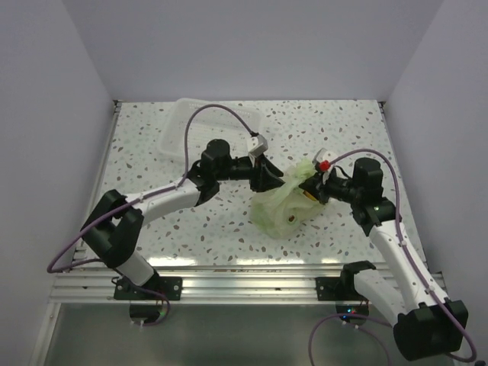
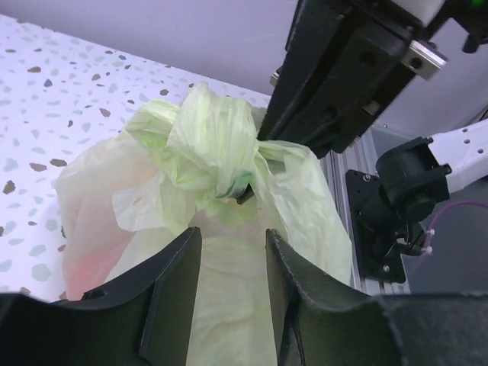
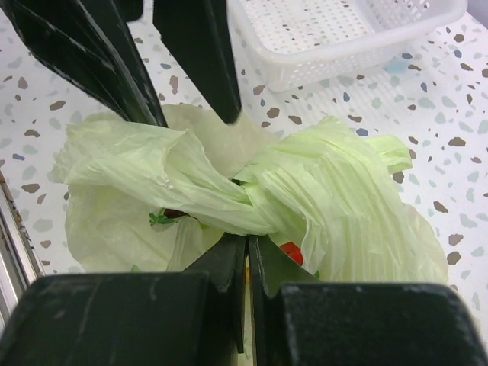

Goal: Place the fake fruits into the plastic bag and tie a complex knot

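The pale green plastic bag (image 1: 280, 210) lies bunched on the table between my two arms. Its handles are twisted into a knot (image 2: 213, 145) with leaf-like ends; the same knot (image 3: 252, 191) fills the right wrist view. Of the fake fruits, only red, yellow-orange and green bits show at the bag; the others are hidden inside. My left gripper (image 2: 232, 236) is open, fingers apart over the bag just short of the knot, holding nothing. My right gripper (image 3: 246, 240) is shut, its tips pinching film at the knot's underside. In the top view the left gripper (image 1: 273, 181) and right gripper (image 1: 311, 188) face each other across the bag.
A clear-white plastic basket (image 1: 206, 126) stands at the back left, behind the left arm; this basket (image 3: 343, 38) also shows past the bag. The table's metal rail (image 1: 229, 278) runs along the near edge. White walls close in both sides.
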Tool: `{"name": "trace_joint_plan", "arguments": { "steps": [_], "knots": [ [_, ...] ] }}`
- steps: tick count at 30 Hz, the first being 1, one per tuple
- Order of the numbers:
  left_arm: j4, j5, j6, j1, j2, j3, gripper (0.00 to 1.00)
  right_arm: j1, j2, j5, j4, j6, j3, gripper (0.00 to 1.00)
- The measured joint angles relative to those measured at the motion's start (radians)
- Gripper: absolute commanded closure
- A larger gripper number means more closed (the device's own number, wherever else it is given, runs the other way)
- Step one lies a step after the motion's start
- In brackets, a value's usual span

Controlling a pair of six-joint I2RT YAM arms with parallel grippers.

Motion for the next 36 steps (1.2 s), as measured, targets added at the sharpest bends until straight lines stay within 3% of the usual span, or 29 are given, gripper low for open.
{"name": "trace_joint_plan", "arguments": {
  "steps": [6,13,19,21,25,31,34,36],
  "knots": [
    [-0.006,0.172,0.076,0.11,-0.043,-0.017,0.52,-0.048,0.022,-0.136,0.018,-0.024,0.002,1.0],
    [-0.102,0.345,0.276,0.156,0.014,0.113,0.49,-0.048,0.098,-0.27,-0.044,-0.129,0.064,1.0],
    [-0.111,0.393,0.368,0.129,0.014,0.132,0.59,-0.048,0.148,-0.301,-0.043,-0.199,0.092,1.0],
    [-0.128,0.393,0.412,0.093,0.014,0.135,0.67,-0.048,0.183,-0.309,-0.041,-0.219,0.109,1.0],
    [-0.195,0.373,0.5,-0.016,0.014,0.151,0.7,-0.043,0.237,-0.33,-0.042,-0.266,0.142,1.0],
    [-0.246,0.299,0.586,-0.111,0.014,0.155,0.56,-0.023,0.258,-0.355,-0.106,-0.38,0.171,1.0],
    [-0.268,0.288,0.593,-0.095,0.004,0.149,0.52,-0.021,0.257,-0.356,-0.159,-0.463,0.171,1.0],
    [-0.189,0.304,0.516,-0.039,-0.034,0.087,0.49,-0.021,0.255,-0.355,-0.184,-0.513,0.171,1.0]
  ]
}}
